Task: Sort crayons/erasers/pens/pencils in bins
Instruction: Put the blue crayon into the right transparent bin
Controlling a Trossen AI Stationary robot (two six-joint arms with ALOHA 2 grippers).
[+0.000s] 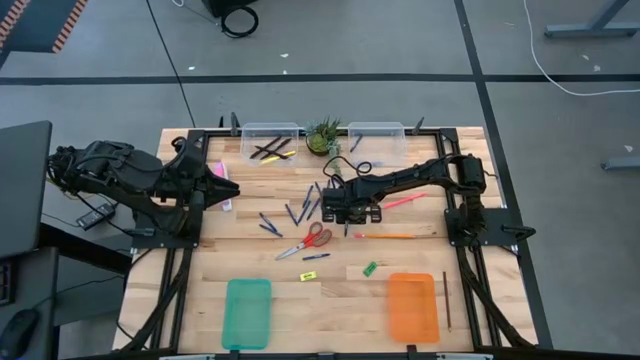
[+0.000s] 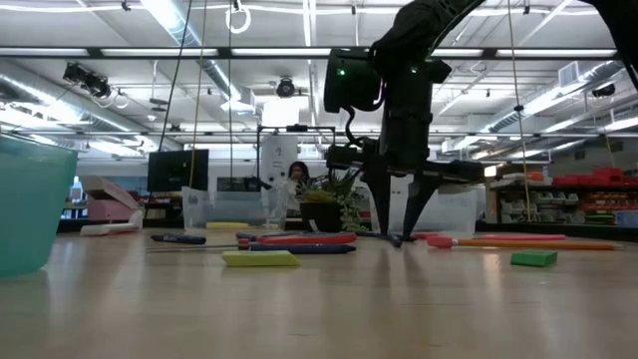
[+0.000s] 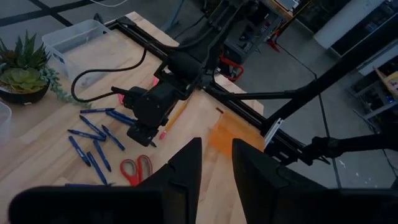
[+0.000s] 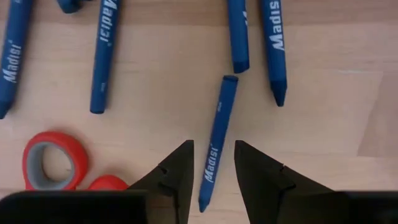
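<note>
The right end effector (image 1: 349, 212) is down at the bench (image 1: 330, 290) near its middle, working on the crayons (image 1: 296, 212) that lie scattered there beside the red scissors (image 1: 312, 240). Its wrist view shows the two fingers (image 4: 177, 171) straddling one blue crayon (image 4: 217, 140), the lower part of the crayon lying in the narrow gap between them, with a sliver of wood still showing on either side; the grip does not look finished, so the crayon seems framed rather than held. The low view shows the fingertips at or just above the wood. The step in hand looks like picking a crayon for sorting. The next move calls for closing fully on that crayon, lifting it clear of its neighbours and the scissors, then carrying it to a bin. Which bin is meant for crayons I cannot tell: one clear bin (image 1: 270, 140) at the far edge already holds dark pencils (image 1: 270, 152) and a yellow one, the other clear bin (image 1: 376, 135) sits past the plant (image 1: 323, 136), and the teal tray (image 1: 247, 312) and orange tray (image 1: 413, 307) lie at the near edge. Erasers (image 1: 370, 268) lie loose between the crayons and the trays. The left end effector (image 3: 214, 168) waits raised over the left edge, fingers narrowly apart and empty.
</note>
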